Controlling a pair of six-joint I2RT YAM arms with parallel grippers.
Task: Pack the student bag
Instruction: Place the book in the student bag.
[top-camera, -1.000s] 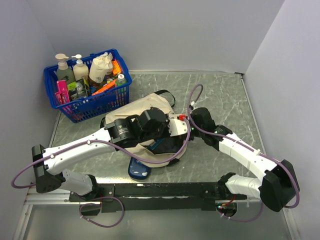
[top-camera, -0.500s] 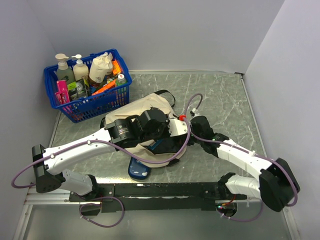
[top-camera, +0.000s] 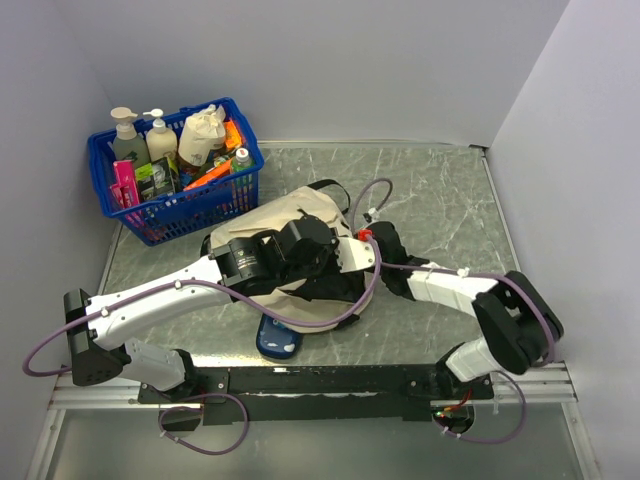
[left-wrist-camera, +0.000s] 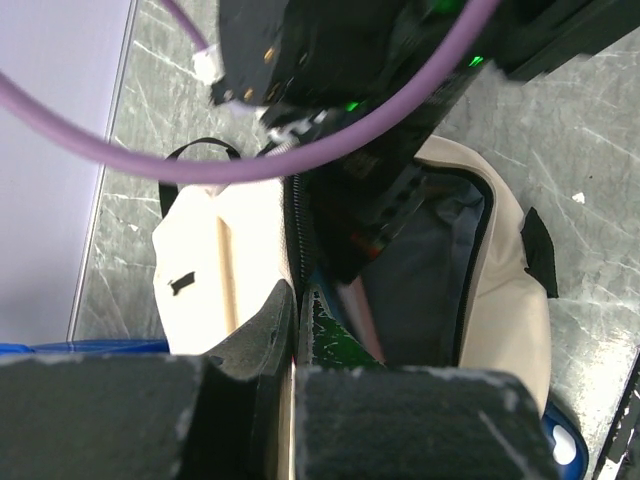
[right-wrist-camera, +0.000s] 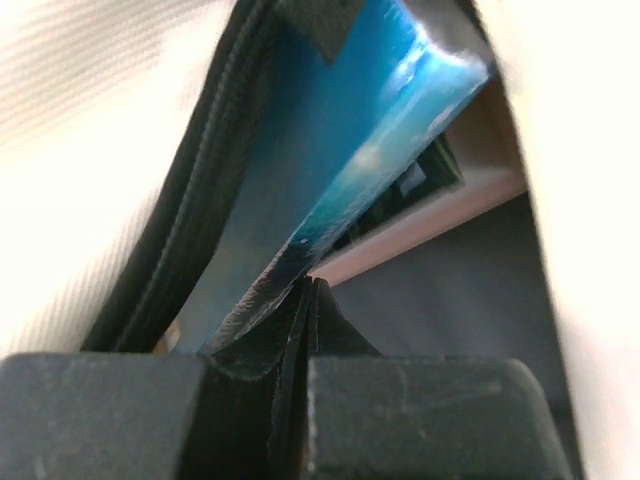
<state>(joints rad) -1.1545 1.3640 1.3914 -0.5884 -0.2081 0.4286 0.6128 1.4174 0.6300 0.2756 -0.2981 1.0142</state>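
Right wrist: glossy blue book (right-wrist-camera: 350, 140) is inside the cream-beige fabric backpack (right-wrist-camera: 80, 120), just past the clenched right end effector (right-wrist-camera: 308, 290); zipping's probably left.

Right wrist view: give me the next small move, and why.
Probably nudge the shut right gripper forward to push the blue book deeper: it leans just inside the zipper of the student bag, right at the gripper's tips, while the left gripper pinches the rim open.

Blue basket (top-camera: 190, 210) (bottles (top-camera: 160, 140) inside) — far-left table (top-camera: 440, 190) corner
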